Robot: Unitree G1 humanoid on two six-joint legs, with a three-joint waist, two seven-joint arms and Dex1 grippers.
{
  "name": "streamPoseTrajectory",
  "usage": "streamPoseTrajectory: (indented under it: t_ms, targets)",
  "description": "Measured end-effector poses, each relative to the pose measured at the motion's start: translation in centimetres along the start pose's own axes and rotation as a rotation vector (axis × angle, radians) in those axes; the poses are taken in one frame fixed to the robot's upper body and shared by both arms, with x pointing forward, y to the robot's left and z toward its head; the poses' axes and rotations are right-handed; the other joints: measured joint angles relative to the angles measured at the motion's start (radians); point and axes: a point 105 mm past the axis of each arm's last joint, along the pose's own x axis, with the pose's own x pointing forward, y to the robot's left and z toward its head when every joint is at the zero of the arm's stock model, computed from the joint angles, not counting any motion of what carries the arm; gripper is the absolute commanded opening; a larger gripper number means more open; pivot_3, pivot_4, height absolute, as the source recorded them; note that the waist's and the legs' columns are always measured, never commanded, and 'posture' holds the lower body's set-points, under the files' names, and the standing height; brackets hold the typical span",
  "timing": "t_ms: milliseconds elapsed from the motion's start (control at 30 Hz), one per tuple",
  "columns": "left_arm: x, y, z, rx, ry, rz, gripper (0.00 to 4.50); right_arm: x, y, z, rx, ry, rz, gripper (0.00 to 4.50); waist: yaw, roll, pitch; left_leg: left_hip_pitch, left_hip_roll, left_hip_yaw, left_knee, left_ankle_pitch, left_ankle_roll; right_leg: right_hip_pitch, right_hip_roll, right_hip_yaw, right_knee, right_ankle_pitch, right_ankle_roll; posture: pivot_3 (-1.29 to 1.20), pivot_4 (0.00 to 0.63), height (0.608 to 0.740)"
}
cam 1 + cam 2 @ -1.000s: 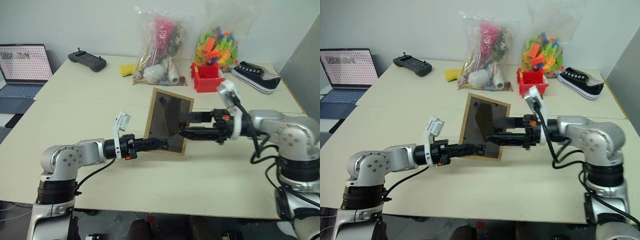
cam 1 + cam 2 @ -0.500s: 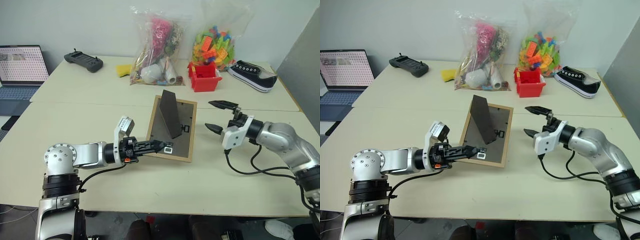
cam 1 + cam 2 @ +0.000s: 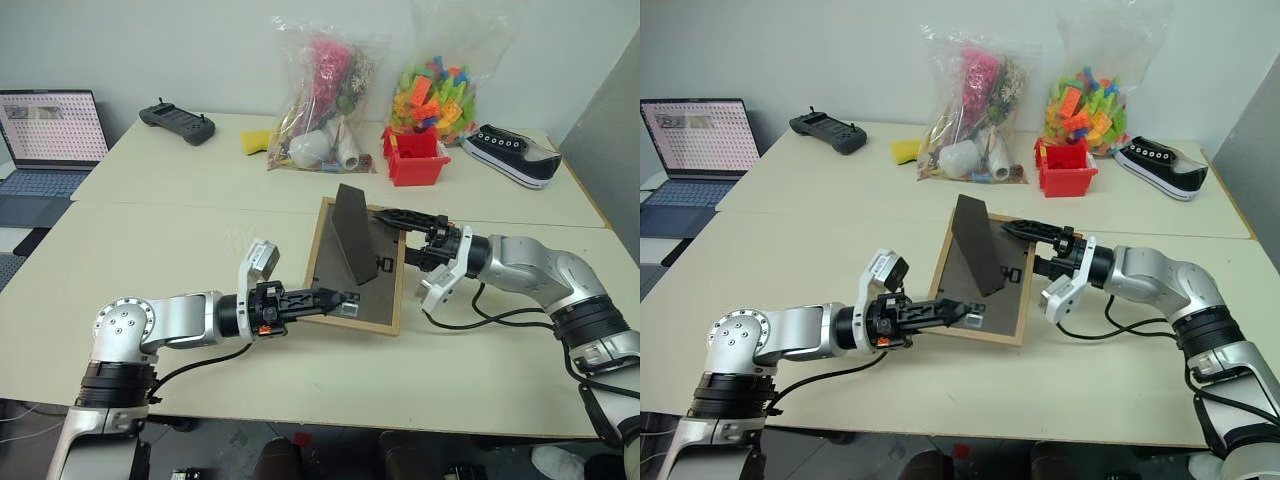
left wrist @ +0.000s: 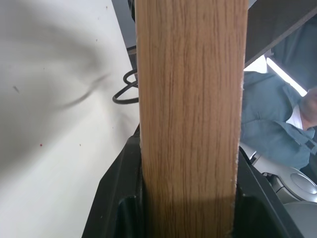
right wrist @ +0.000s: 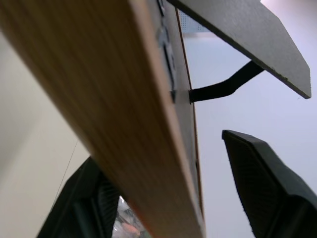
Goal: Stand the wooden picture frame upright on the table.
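The wooden picture frame [image 3: 322, 268] is tilted over the table [image 3: 200, 240], its dark back panel facing me and its easel stand [image 3: 352, 235] swung out. My left gripper [image 3: 335, 298] is shut on the frame's near border; in the left wrist view the wood [image 4: 190, 119] sits tight between the black fingers [image 4: 119, 198]. My right gripper [image 3: 393, 238] straddles the frame's right edge. In the right wrist view one finger lies under the border [image 5: 89, 89] and the other finger [image 5: 262, 173] stands clear above the back panel, so it is open.
At the table's back stand two clear bags, one of toys [image 3: 320, 95] and one of bricks [image 3: 440, 80], with a red bin [image 3: 415, 158], a black shoe [image 3: 515, 155] and a controller [image 3: 177, 120]. A laptop [image 3: 50, 130] sits far left. A person [image 4: 282, 124] shows in the left wrist view.
My right gripper, wide open and apart half a second ago, has moved left onto the frame's right edge and its jaws have narrowed. The frame leans lower than a second ago, with its stand swung out.
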Motion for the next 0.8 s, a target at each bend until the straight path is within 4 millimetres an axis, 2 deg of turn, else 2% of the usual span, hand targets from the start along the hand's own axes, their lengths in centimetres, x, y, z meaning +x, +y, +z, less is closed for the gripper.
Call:
streamPoseTrajectory:
  t_ms: [100, 167, 233, 333, 467, 567, 667, 733, 800]
  targets:
    - [0.2, -0.1, -0.1, -0.001, -0.007, -0.008, 1.29, -0.1, 0.1, 0.1, 0.003, -0.007, 0.0, 1.73, -0.001, 0.0, 0.0, 0.002, 0.0, 0.001, -0.001, 0.0, 0.0, 0.001, 0.0, 0.001, 0.0, 0.0, 0.0, 0.0, 0.15, 0.74]
    - [0.3, 0.0, -0.1, -0.01, -0.014, -0.012, 1.29, -0.1, 0.0, 0.0, -0.003, -0.011, 0.004, 1.61, -0.002, 0.0, 0.0, 0.002, 0.0, 0.001, -0.001, 0.0, 0.0, 0.001, 0.0, 0.001, 0.0, 0.0, 0.0, 0.0, 0.15, 0.74]
    - [0.4, -0.1, 0.0, -0.006, -0.021, -0.012, 1.99, -0.2, -0.2, -0.1, -0.007, -0.01, 0.006, 1.6, -0.002, 0.0, 0.0, 0.002, 0.0, 0.001, -0.001, 0.0, 0.0, 0.001, 0.0, 0.001, 0.0, 0.0, 0.0, 0.0, 0.15, 0.74]
    - [0.3, -0.5, 0.4, 0.029, -0.039, -0.005, 2.54, -0.3, 0.3, -0.3, 0.006, -0.007, 0.027, 1.35, -0.002, 0.0, 0.0, 0.002, 0.0, 0.001, -0.001, 0.0, 0.0, 0.001, 0.0, 0.001, 0.0, 0.0, 0.0, 0.0, 0.15, 0.74]
    - [-0.1, -0.5, 1.2, 0.046, -0.07, 0.02, 3.37, -0.5, 0.4, -0.5, 0.025, -0.003, 0.023, 1.31, -0.002, 0.0, 0.0, 0.002, 0.0, 0.001, -0.001, 0.0, 0.0, 0.001, 0.0, 0.001, 0.0, 0.0, 0.0, 0.0, 0.15, 0.74]
    - [-1.4, -0.5, 2.5, 0.07, -0.126, 0.067, 3.94, -0.8, 0.4, -0.8, 0.061, 0.01, 0.011, 1.31, -0.002, 0.0, 0.0, 0.002, 0.0, 0.001, -0.001, 0.0, 0.0, 0.001, 0.0, 0.001, 0.0, 0.0, 0.0, 0.0, 0.15, 0.74]
    - [-3.6, -0.9, 4.1, 0.129, -0.216, 0.143, 4.5, -0.9, 1.0, -1.6, 0.177, 0.048, -0.005, 1.31, -0.006, 0.0, 0.0, 0.003, 0.001, 0.001, -0.001, 0.0, 0.0, 0.002, 0.0, 0.001, 0.0, 0.0, 0.0, 0.0, 0.15, 0.74]
    - [-4.5, -0.6, 4.3, 0.161, -0.247, 0.204, 4.5, -0.5, 1.4, -2.0, 0.256, 0.072, -0.013, 1.31, -0.011, 0.0, 0.0, 0.003, 0.001, 0.001, -0.001, 0.0, 0.0, 0.002, 0.001, 0.001, 0.0, 0.0, 0.0, 0.0, 0.15, 0.74]
    - [-6.1, 0.6, 4.3, 0.258, -0.278, 0.374, 4.5, 0.6, 2.4, -2.8, 0.476, 0.128, -0.029, 1.31, -0.016, 0.0, 0.0, 0.003, 0.003, 0.001, -0.001, 0.0, 0.0, 0.002, 0.001, 0.001, 0.0, 0.0, 0.0, 0.0, 0.15, 0.74]
